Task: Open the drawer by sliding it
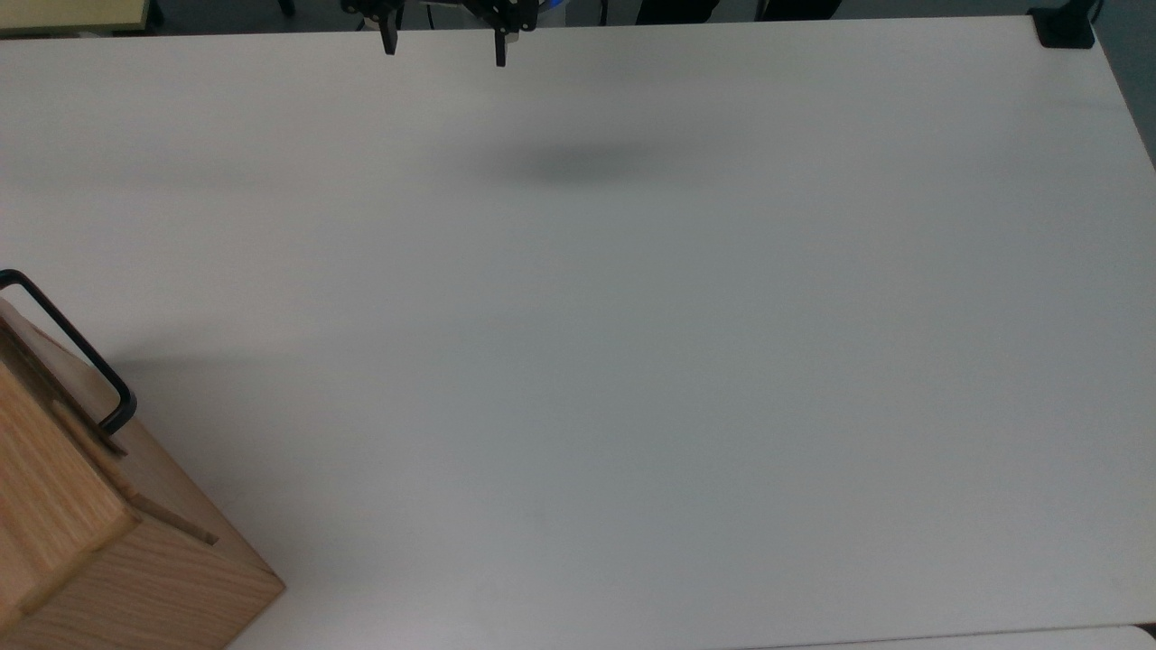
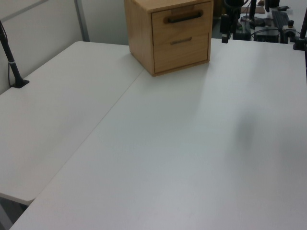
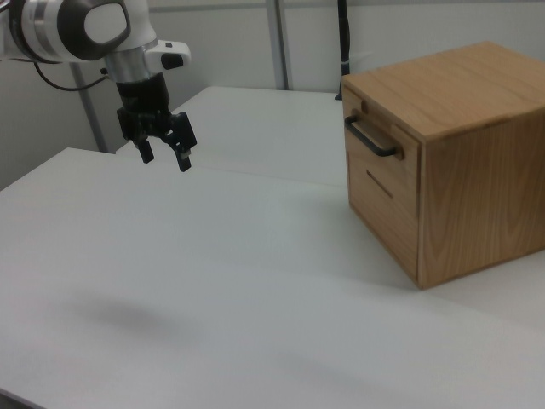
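While the gripper (image 3: 164, 156) hangs above the white tabletop (image 3: 213, 281) with its fingers (image 3: 183, 159) spread wide and holding nothing, we see the drawer (image 3: 375, 149) well apart from those fingers, toward the right view's right, seated flush in the wooden cabinet (image 3: 464, 162), its black handle (image 3: 370, 141) facing the fingers.

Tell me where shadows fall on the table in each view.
Top view: a soft dark patch on the table below the gripper, another beside the cabinet. Left view: a faint smudge at right. Right view: a blurry shadow at lower left.
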Robot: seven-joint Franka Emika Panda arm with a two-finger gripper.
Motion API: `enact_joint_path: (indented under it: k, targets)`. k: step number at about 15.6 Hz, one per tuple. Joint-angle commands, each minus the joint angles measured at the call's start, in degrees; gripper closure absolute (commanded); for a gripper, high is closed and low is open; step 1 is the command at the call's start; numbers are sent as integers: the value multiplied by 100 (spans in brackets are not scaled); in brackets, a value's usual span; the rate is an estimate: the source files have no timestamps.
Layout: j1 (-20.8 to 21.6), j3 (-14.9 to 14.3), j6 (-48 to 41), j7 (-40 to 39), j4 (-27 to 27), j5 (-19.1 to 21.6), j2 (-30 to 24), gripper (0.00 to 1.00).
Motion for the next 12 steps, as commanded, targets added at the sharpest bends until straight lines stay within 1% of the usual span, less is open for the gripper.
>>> enact_joint_path:
  k: [1,8,12]
  targets:
    - [17,-45,31,-171,-69,44,-43,0]
    - [8,-45,39,-267,-69,61,-43,0]
    - [8,-54,109,-1135,-52,53,9,0]
